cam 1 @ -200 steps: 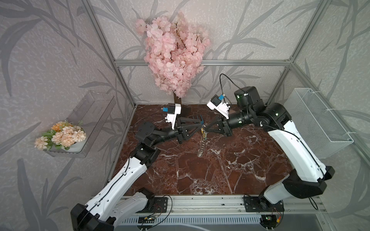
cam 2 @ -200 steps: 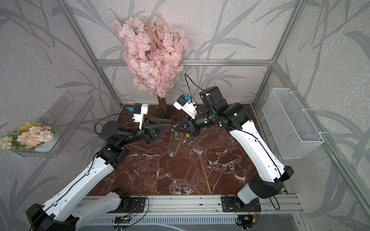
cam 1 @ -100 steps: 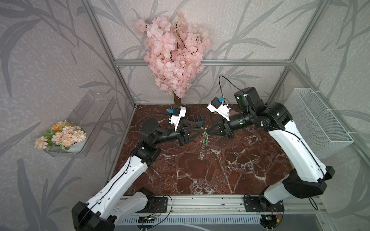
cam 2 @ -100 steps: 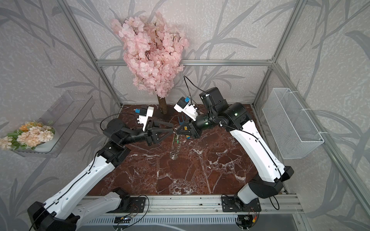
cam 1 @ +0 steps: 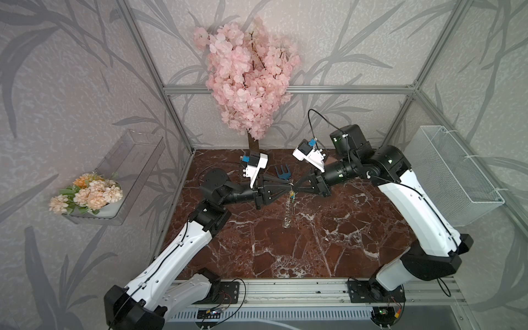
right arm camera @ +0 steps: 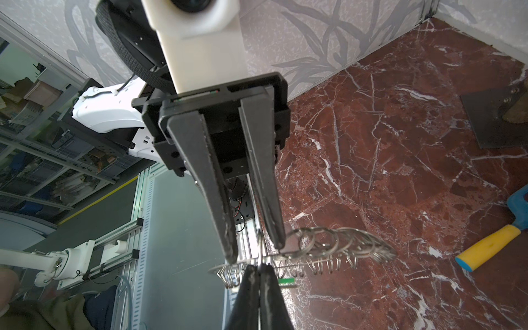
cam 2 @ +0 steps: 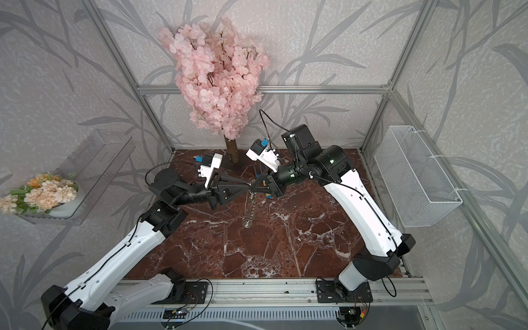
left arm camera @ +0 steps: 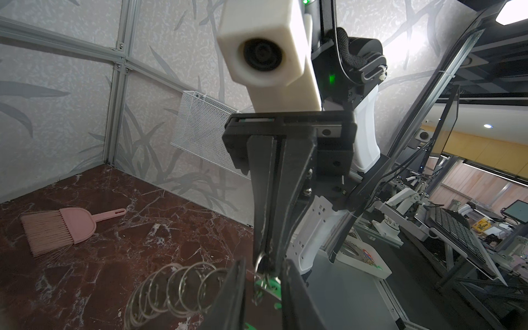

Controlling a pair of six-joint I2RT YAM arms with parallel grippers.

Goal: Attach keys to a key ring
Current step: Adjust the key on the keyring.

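one key ring (cam 1: 288, 211), one tagged key (left arm camera: 269, 286)

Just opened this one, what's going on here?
Both arms meet in mid-air over the table. The right gripper is shut on a small ring at the rim of the key ring, which dangles from it. The key, seen by its green tag, sits right at that pinch. The left gripper faces it, jaws apart either side of that ring, gripping nothing. Whether the key is threaded on cannot be told.

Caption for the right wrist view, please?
Right gripper shut on the key ring; the left gripper, open, flanks it; green key tag beside the tips.
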